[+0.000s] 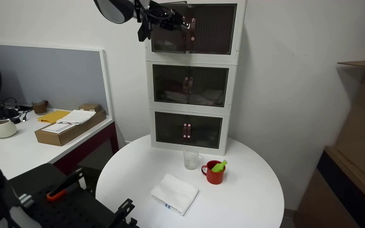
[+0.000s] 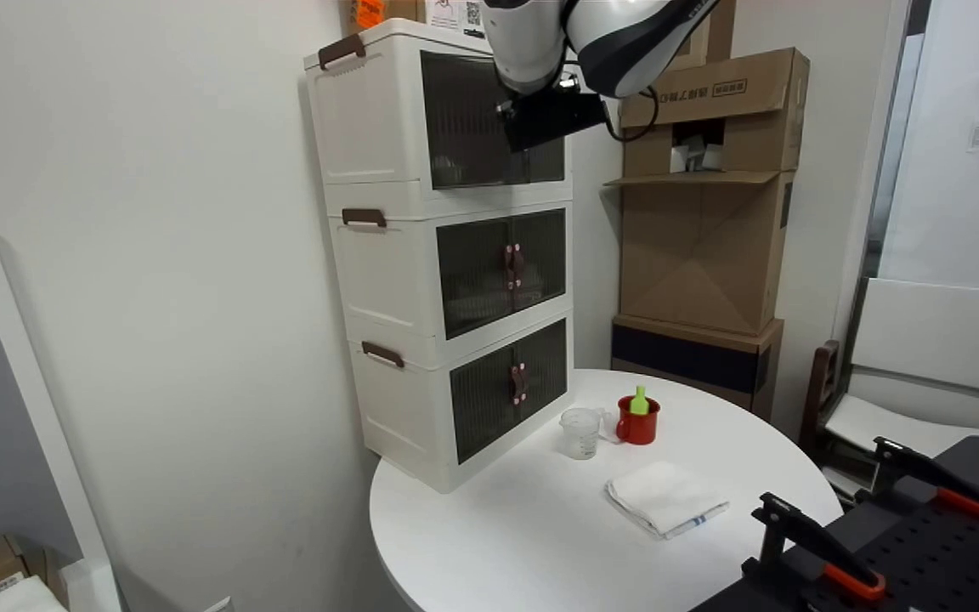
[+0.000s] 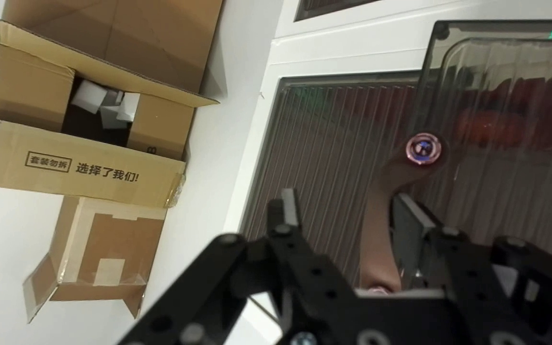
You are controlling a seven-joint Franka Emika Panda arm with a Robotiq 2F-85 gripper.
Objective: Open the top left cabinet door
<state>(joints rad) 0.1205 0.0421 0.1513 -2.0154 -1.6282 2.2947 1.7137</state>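
The top left cabinet door, dark ribbed glass, shows in both exterior views (image 1: 169, 44) (image 2: 457, 127) and on the right of the wrist view (image 3: 506, 191). Its free edge stands slightly out in front of the right-hand twin panel (image 3: 333, 129), so it looks a little ajar. A brown strap handle (image 3: 379, 230) with pink knobs sits by that edge. My gripper (image 3: 345, 196) is open, with the strap between its fingers, close to the right one; contact is unclear. In an exterior view the gripper (image 1: 185, 25) is at the door's front; the arm (image 2: 532, 51) hides part of it.
The white cabinet (image 1: 192, 58) stands on a round white table (image 1: 242, 202). On the table are a clear measuring cup (image 1: 190, 160), a red mug (image 1: 214, 177) with a green utensil, and a folded white cloth (image 1: 174, 193). Cardboard boxes (image 2: 702, 246) stand beside the cabinet.
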